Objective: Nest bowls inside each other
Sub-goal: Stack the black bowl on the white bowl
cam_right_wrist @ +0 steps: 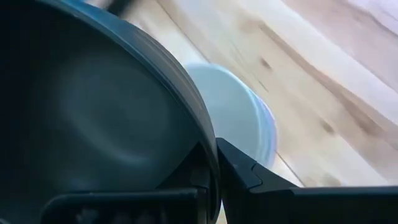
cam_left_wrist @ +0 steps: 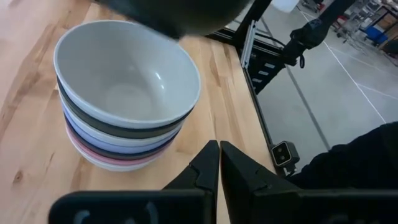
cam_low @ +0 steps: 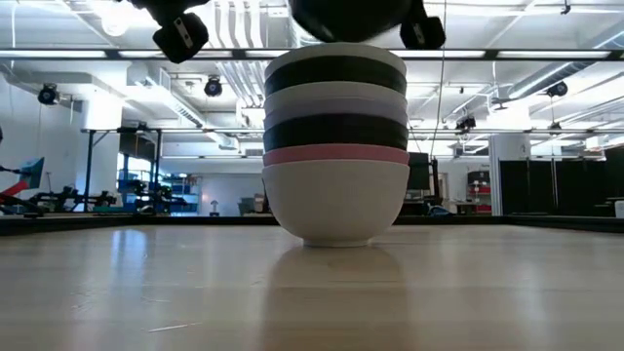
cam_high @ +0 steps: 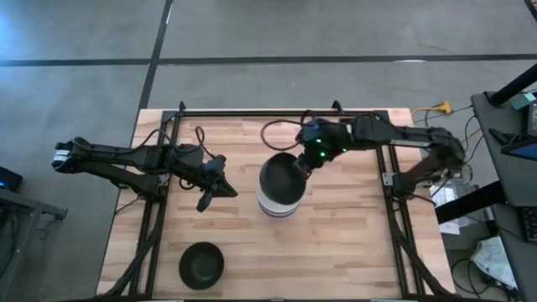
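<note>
A stack of several nested bowls (cam_high: 278, 204) stands on its white bottom bowl at the table's middle, with white, black, lavender and pink rims (cam_low: 336, 154) showing and a white bowl (cam_left_wrist: 127, 74) on top. My right gripper (cam_high: 299, 165) is shut on a black bowl (cam_high: 279, 176) just above the stack. A second black bowl (cam_high: 201, 262) sits upright near the table's near edge. My left gripper (cam_high: 215, 190) hovers shut to the left of the stack, its fingers (cam_left_wrist: 219, 163) touching nothing. My right gripper (cam_right_wrist: 211, 158) pinches the black bowl's rim (cam_right_wrist: 198, 134), one finger inside the bowl and one outside. It comes from the table's far right side, slanting down. The bowl (cam_low: 346, 15) hangs mouth up over the stack's top bowl; whether it touches that bowl I cannot tell.
The wooden tabletop (cam_high: 352, 252) is bare to the right of and in front of the stack. A black frame (cam_high: 277, 111) runs along the far edge, with the arm mounts along both sides. The table's right edge (cam_left_wrist: 249, 93) lies far from the stack.
</note>
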`<action>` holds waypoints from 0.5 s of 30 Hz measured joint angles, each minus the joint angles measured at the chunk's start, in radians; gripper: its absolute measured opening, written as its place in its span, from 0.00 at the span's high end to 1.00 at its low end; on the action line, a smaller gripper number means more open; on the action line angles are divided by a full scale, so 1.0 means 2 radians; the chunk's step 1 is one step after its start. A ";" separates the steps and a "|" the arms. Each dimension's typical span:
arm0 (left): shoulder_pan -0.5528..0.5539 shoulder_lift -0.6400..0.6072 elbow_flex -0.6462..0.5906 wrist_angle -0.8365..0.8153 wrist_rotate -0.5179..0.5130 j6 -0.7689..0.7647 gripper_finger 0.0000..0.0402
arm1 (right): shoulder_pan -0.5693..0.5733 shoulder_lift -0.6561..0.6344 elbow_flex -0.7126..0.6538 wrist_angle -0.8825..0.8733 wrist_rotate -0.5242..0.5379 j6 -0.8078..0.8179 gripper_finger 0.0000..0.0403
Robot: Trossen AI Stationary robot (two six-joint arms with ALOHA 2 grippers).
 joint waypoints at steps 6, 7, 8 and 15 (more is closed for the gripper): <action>0.000 -0.003 0.000 0.000 0.000 -0.001 1.00 | -0.011 0.077 0.091 -0.128 -0.003 -0.058 0.97; 0.000 -0.003 0.000 0.000 0.000 -0.001 1.00 | -0.010 0.090 0.106 -0.135 -0.003 -0.068 0.97; 0.000 -0.003 0.000 0.000 0.000 -0.001 1.00 | -0.010 0.101 0.120 -0.142 -0.003 -0.078 0.97; 0.000 -0.003 0.000 0.000 0.000 -0.013 1.00 | -0.011 0.178 0.208 -0.229 -0.003 -0.163 0.97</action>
